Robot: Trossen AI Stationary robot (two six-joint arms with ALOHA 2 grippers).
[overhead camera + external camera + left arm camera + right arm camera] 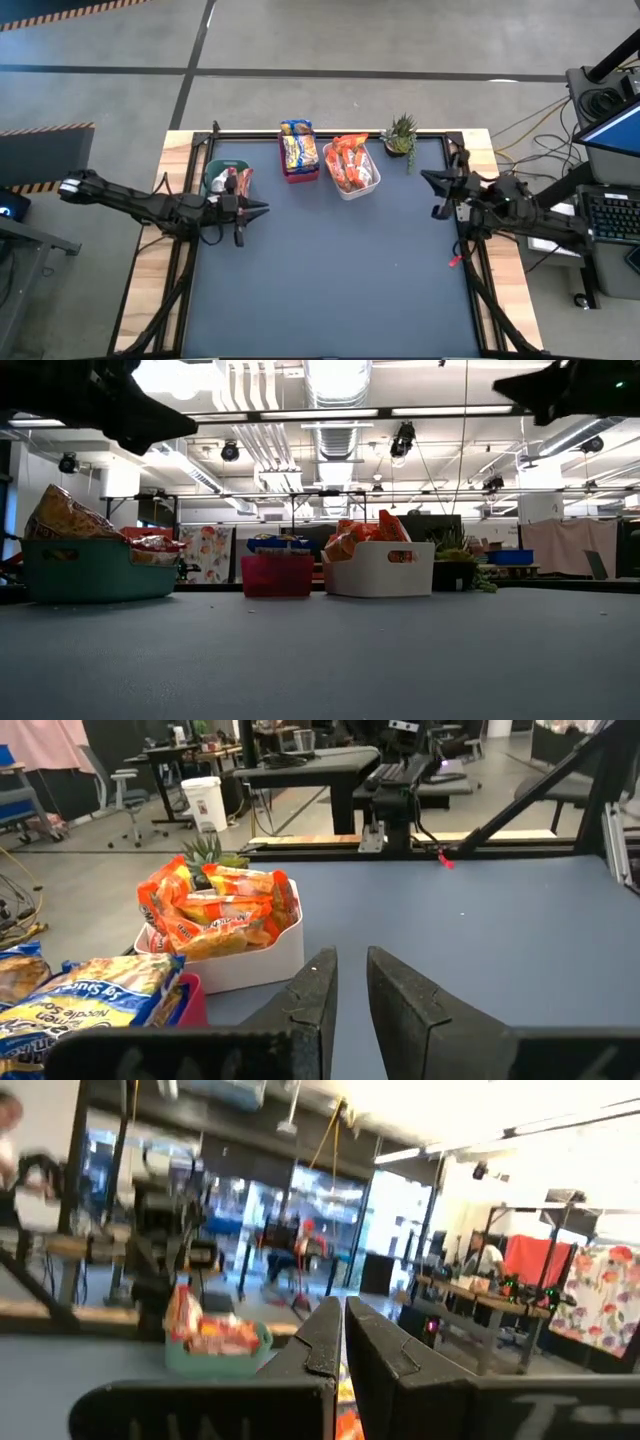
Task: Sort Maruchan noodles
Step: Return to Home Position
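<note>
The Maruchan noodles lie in three bins along the table's far side. Yellow-and-blue packets (298, 148) (90, 990) fill the red bin (277, 575). Orange packets (349, 160) (215, 905) are heaped in the white bin (380, 570). Red-orange packets (243, 180) (65, 515) stick up out of the green bin (218, 182). My left gripper (262, 210) (351, 952) hovers just near of the green bin, shut and empty, pointing toward the table's right. My right gripper (426, 177) (343, 1302) hovers at the right side, shut and empty, pointing left.
A small potted plant (402, 133) stands at the far edge, right of the white bin. The dark mat (340, 280) stretches bare from the bins to the near edge. A small red object (455, 261) lies at the mat's right edge. Monitors and cables sit beyond the table's right side.
</note>
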